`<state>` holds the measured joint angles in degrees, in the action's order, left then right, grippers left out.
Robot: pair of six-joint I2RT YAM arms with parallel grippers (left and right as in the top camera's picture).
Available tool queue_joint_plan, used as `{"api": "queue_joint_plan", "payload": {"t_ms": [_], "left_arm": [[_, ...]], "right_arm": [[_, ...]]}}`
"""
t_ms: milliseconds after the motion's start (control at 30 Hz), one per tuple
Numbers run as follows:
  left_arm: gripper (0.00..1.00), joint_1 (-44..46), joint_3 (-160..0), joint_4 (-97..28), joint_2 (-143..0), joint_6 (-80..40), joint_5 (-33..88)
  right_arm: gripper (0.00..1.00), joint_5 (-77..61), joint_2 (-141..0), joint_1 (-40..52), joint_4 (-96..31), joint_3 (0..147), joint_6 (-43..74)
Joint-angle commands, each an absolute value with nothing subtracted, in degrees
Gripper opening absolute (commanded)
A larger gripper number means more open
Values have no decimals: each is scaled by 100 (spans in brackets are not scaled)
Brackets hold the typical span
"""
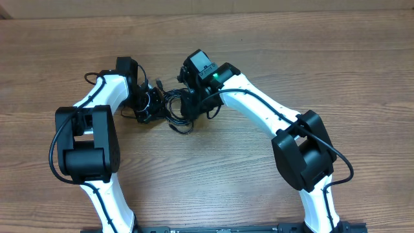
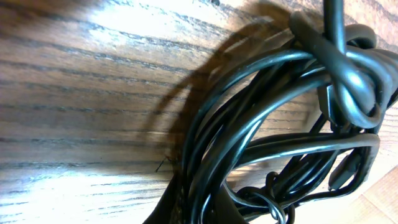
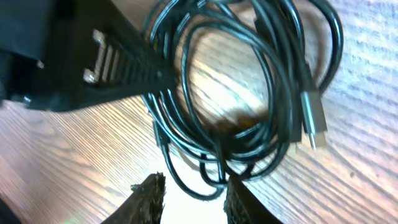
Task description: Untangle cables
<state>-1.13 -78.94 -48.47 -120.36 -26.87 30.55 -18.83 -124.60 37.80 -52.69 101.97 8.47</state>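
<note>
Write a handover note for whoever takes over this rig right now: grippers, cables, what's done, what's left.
Left gripper: shut, apparently pinching the cables.
Right gripper: open, fingertips on either side of a low loop, not gripping.
Cables: one tangled coil on the table between the two arms; a silver-tipped plug lies at its edge.
Done: nothing separated yet.
Left: pull the strands apart and free each cable.
</note>
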Motion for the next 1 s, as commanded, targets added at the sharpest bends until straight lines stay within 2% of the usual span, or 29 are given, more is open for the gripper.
{"api": "queue_joint_plan", "payload": {"t_ms": [0, 567, 733, 867, 967], "left_arm": [[4, -32, -7861, -4772, -12175, -2637, 2445], [4, 80, -7861, -4705, -12175, -2576, 2445], [4, 80, -7861, -4707, -12175, -2576, 2471], [6, 80, -7861, -4668, -12175, -2576, 2471], [17, 80, -7861, -4663, -12175, -2576, 2469]], "right_arm": [[32, -1444, -12444, 3865, -5262, 10082, 701], [26, -954, -12449, 3986, -3865, 8836, 696], [4, -607, -12453, 3983, -3474, 8486, 703], [4, -867, -12444, 3983, -3494, 8606, 701], [4, -1096, -12440, 3970, -3656, 8807, 703]]}}
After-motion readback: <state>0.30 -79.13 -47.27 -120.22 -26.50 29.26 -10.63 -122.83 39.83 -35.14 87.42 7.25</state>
